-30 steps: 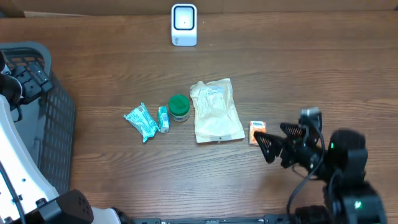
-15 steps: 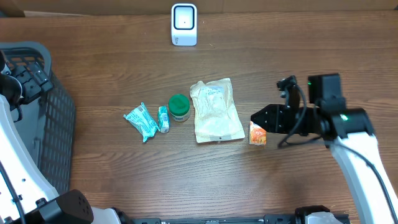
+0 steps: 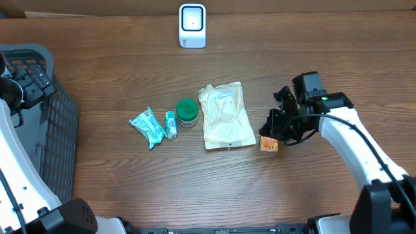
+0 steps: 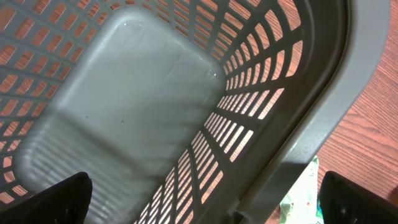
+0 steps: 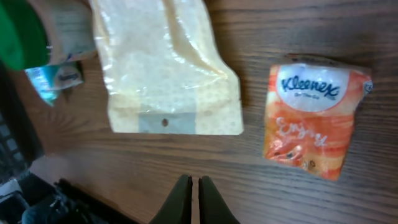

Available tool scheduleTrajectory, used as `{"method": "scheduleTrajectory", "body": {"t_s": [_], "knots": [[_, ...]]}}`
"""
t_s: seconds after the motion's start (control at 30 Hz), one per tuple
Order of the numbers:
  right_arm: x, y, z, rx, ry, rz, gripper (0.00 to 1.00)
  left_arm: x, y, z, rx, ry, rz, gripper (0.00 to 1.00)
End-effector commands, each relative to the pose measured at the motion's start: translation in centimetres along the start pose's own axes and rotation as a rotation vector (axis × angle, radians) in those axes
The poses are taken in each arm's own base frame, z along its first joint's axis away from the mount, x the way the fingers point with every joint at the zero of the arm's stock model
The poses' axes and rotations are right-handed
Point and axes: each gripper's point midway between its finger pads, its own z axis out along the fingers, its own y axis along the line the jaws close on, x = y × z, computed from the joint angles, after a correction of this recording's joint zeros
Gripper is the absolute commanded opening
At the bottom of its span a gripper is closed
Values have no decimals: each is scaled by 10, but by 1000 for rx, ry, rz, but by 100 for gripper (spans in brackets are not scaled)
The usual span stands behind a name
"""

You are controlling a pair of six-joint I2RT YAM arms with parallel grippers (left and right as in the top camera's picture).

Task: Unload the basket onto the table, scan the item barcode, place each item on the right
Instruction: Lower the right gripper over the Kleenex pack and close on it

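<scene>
The white barcode scanner (image 3: pixel 192 26) stands at the table's far edge. An orange Kleenex pack (image 3: pixel 269 143) (image 5: pixel 314 118) lies flat on the wood, right of a beige pouch (image 3: pixel 226 117) (image 5: pixel 168 68). My right gripper (image 3: pixel 266 130) (image 5: pixel 191 182) hovers beside the pack. Its fingers are shut with nothing between them, over bare wood next to the pack and the pouch. My left gripper (image 4: pixel 208 208) is open wide over the grey basket (image 4: pixel 155 93), holding nothing.
A green-lidded jar (image 3: pixel 187 112) (image 5: pixel 22 34) and two teal packets (image 3: pixel 148 127) (image 3: pixel 171 123) lie left of the pouch. The slatted basket (image 3: pixel 52 123) fills the table's left side. One teal packet (image 4: pixel 301 199) shows past its rim.
My right arm swung in from the front right to the Kleenex pack, and its jaws went from wide open to shut without taking anything. The left arm stayed still.
</scene>
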Motion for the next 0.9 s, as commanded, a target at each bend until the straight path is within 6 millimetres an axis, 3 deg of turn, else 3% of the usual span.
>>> {"method": "scheduleTrajectory", "body": {"t_s": [0.0, 0.33, 0.53, 0.67, 0.77, 0.87], "knots": [[7, -11, 11, 35, 33, 37, 6, -2, -1, 1, 3, -1, -18, 100], [20, -30, 30, 66, 49, 65, 5, -2, -1, 1, 3, -1, -18, 100], [30, -21, 45, 74, 66, -11, 6, -2, -1, 1, 3, -1, -18, 100], [31, -19, 53, 152, 47, -75, 9, -2, -1, 1, 3, -1, -18, 100], [25, -36, 52, 300, -18, -1, 7, -2, -1, 1, 3, -1, -18, 100], [20, -39, 51, 338, -53, 22, 5, -2, -1, 1, 3, -1, -18, 100]]}}
